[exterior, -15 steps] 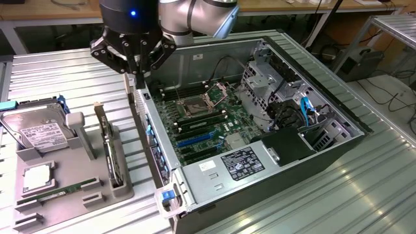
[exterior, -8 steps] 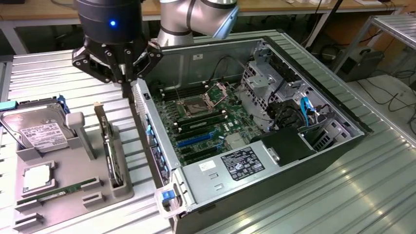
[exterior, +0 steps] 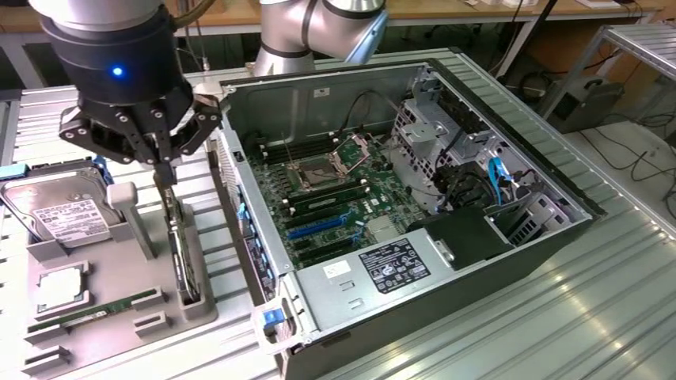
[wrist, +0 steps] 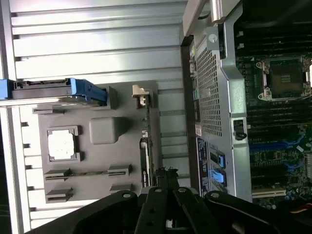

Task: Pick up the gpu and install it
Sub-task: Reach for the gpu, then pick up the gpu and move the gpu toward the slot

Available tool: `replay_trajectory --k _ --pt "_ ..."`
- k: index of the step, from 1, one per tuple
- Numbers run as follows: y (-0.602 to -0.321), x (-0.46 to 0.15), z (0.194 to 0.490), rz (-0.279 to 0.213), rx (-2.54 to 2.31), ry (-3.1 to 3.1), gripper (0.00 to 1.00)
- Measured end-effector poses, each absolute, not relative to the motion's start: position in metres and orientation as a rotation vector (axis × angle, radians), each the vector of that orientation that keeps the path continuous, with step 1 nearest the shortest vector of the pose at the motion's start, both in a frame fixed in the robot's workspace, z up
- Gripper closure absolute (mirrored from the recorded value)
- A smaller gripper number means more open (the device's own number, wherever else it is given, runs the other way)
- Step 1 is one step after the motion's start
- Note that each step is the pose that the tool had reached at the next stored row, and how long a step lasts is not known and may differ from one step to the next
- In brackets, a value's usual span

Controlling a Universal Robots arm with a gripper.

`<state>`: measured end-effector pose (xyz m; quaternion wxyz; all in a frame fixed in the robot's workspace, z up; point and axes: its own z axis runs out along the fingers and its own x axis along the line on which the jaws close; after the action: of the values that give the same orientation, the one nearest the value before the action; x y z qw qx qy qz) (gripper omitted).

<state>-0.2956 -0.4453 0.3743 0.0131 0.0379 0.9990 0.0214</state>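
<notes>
- As seen from the exterior view, the ribbed metal bench point(exterior: 602, 317) carries an open computer case point(exterior: 507, 237) at centre and a grey fixture tray point(exterior: 106, 332) on the exterior view's left.
- The case lies on its side with the panel off. The green motherboard point(exterior: 338, 210) faces up, and its expansion slots are unoccupied.
- The robot arm point(exterior: 116, 63) stands over the tray, with its wrist pointing down.
- The tray sits just beside the case wall and holds several parts in separate recesses.
- The end effector point(exterior: 164, 180) is closed, fingertips together, with nothing visible between them. It hangs over the tray's case-side edge, in line with the gpu. The wrist view puts the tips point(wrist: 165, 171) near one end of the card, apparently above it rather than on it. Contact cannot be confirmed from either angle.
- The silver hard drive point(exterior: 63, 214) leans in a holder at the tray's far corner, label up.
- The gpu point(exterior: 182, 253) stands on its long edge in a narrow slot along the tray's case-side edge. It is not installed. Seen from the wrist, it is a thin dark strip point(wrist: 145, 141) with its pale bracket at the end towards the hard drive.
- A processor point(exterior: 58, 289) lies flat in a square recess.
- A green RAM stick point(exterior: 95, 310) lies near the tray's front edge.
</notes>
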Motion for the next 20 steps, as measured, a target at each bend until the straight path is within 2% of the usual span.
replay_trajectory --k 17,18,20 --pt "-0.4489 -0.3091 0.3697 0.063 0.118 3.112 0.89" --pt "-0.4489 -0.3091 0.3697 0.063 0.118 3.112 0.89" --pt "-0.4489 -0.3091 0.3697 0.063 0.118 3.112 0.76"
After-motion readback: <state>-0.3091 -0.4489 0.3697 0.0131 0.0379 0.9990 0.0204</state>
